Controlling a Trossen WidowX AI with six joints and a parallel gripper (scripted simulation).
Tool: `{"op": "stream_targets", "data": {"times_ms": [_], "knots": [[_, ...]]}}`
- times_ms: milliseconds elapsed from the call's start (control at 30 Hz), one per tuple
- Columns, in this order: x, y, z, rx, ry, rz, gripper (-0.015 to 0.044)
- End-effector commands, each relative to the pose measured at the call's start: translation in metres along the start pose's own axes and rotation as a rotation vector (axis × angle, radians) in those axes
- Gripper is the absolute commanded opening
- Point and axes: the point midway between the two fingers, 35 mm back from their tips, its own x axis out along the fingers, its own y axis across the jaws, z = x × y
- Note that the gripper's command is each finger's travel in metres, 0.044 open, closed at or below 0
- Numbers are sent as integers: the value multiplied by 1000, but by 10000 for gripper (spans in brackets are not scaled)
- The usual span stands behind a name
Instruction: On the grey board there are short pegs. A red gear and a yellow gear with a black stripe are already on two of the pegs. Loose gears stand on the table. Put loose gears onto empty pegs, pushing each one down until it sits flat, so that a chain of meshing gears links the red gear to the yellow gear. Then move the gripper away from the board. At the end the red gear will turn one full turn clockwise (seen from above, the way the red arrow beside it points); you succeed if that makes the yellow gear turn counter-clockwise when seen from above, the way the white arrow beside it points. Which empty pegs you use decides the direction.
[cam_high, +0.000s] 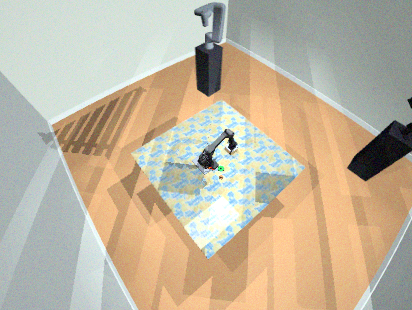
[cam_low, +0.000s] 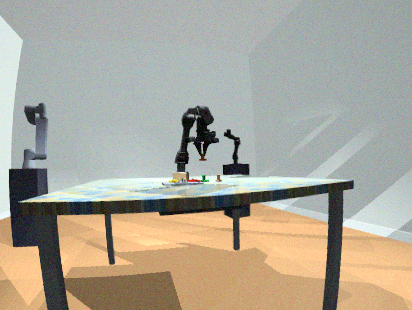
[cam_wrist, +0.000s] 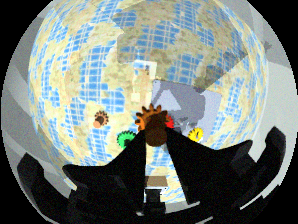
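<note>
My gripper (cam_low: 202, 155) (cam_wrist: 154, 132) is shut on the handle of an orange gear (cam_low: 202, 159) (cam_wrist: 146, 119), held well above the table. The grey board (cam_wrist: 212, 107) lies right of it in the wrist view. On the board, the red gear (cam_wrist: 170, 122) (cam_low: 193, 180) is partly hidden behind the held gear, and the yellow gear (cam_wrist: 196, 134) (cam_low: 173, 181) is farther right. A green gear (cam_wrist: 124, 140) (cam_low: 204, 178) (cam_high: 221, 168) and a smaller brown-orange gear (cam_wrist: 101, 118) (cam_low: 218, 178) (cam_high: 221, 177) stand loose on the table. The pegs and direction arrows cannot be made out clearly.
A tan block (cam_low: 180, 176) (cam_wrist: 156, 181) stands near the board and the arm's base. The patterned table top (cam_high: 250, 150) carries patches of light and shadow. Other arms stand on dark pedestals (cam_high: 208, 70) (cam_low: 28, 207) away from the table.
</note>
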Motion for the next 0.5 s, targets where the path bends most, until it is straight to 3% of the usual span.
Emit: {"op": "stream_targets", "data": {"times_ms": [0,467], "knots": [[3,-7,-3,-6,-7,-4,0],[17,-26,-14,-6,-6,-6,0]]}}
